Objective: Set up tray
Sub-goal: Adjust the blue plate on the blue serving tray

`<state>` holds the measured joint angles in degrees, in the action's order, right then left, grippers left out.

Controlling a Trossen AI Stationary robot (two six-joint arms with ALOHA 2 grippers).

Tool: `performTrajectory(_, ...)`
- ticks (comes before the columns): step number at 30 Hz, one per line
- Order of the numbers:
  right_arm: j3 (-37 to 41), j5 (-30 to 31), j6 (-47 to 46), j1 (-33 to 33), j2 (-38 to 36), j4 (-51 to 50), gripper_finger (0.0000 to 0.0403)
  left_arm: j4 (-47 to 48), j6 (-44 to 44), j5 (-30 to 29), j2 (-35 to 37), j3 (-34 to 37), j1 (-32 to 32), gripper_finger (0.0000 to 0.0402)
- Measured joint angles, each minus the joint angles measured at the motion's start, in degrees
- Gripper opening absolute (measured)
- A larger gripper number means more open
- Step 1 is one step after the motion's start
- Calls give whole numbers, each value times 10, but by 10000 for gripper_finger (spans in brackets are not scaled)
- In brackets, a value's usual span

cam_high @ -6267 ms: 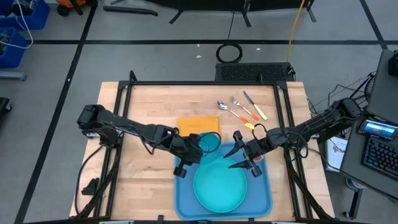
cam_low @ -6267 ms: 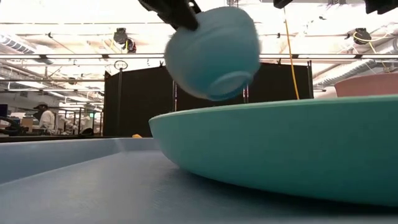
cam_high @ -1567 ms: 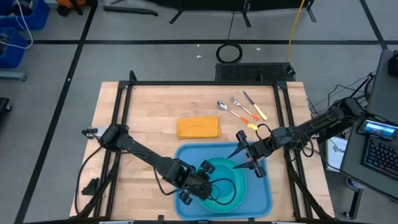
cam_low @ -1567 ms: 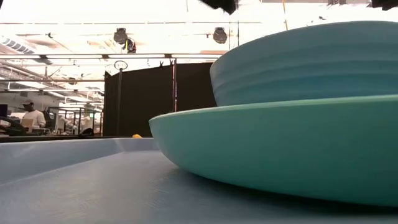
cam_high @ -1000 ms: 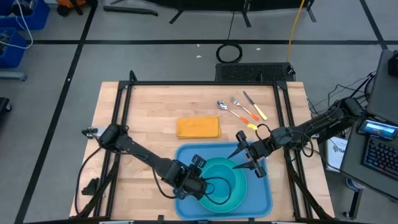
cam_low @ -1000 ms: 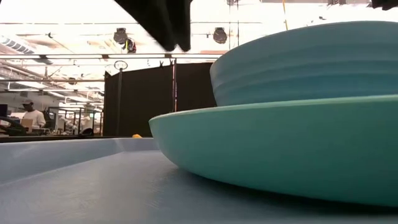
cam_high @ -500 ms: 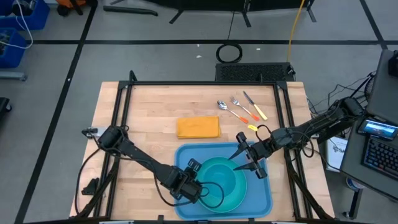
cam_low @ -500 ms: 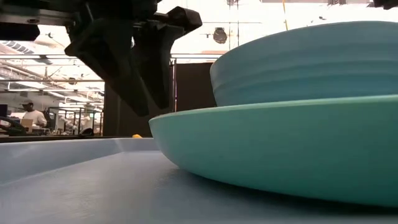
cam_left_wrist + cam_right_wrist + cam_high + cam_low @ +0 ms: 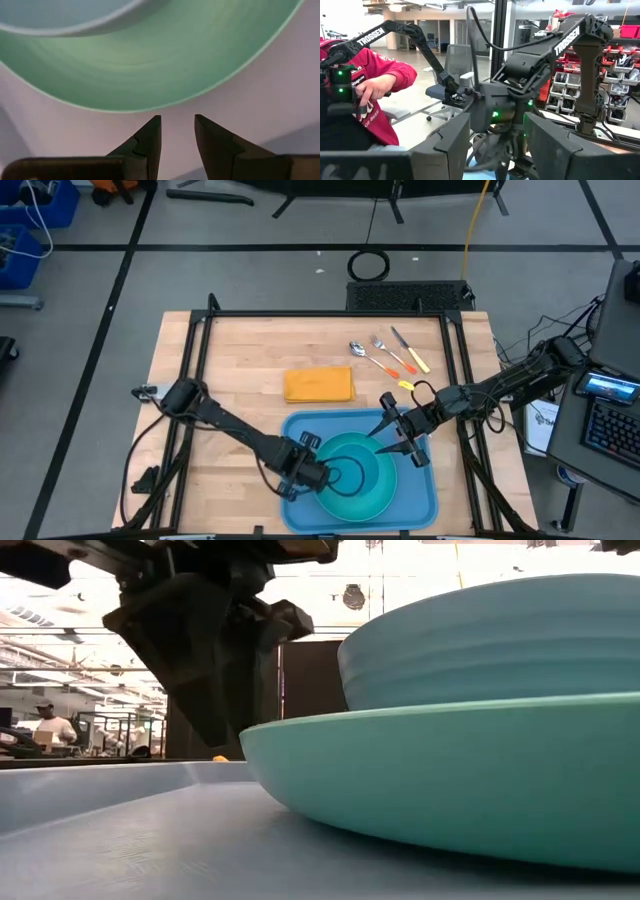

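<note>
Pale wood planks make up the table [image 9: 230, 360], framed by a dark metal rail, with grey floor beyond it. At its near edge lies the tray [image 9: 420, 498], a smooth blue plastic rectangle with rounded corners and a raised rim. On the tray sits a round teal plate [image 9: 385, 495], glossy and shallow, and on the plate stands a lighter blue bowl [image 9: 500, 640] with faint ridges around its wall.

The left gripper [image 9: 305, 465] hangs low over the tray's left part, just beside the plate's left edge; its dark fingers [image 9: 150, 137] stand a narrow gap apart and grip nothing, the plate's curved rim lying just ahead of them. In the low view its black bulk blocks the room behind the plate.

The right gripper [image 9: 400, 442] hovers at the plate's far right edge with its fingers spread wide and empty.

Behind the left gripper, on bare wood, lies a folded orange napkin [image 9: 318, 385]. Behind the right gripper lie a spoon [image 9: 362, 353], a fork [image 9: 385, 350] and a knife [image 9: 410, 350], close together. A person in a red sleeve [image 9: 385, 72] sits beyond the table.
</note>
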<state>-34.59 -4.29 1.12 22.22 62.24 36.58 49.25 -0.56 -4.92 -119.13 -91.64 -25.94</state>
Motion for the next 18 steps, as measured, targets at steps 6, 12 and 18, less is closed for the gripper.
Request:
performTrajectory(6,0,0,0,0,0,0,178,-22,5,57,0,0,18,122)
performTrajectory(12,0,0,0,0,0,-1,178,-33,2,79,0,0,28,122)
performTrajectory(18,0,0,0,0,0,-2,178,-51,2,79,0,0,28,122)
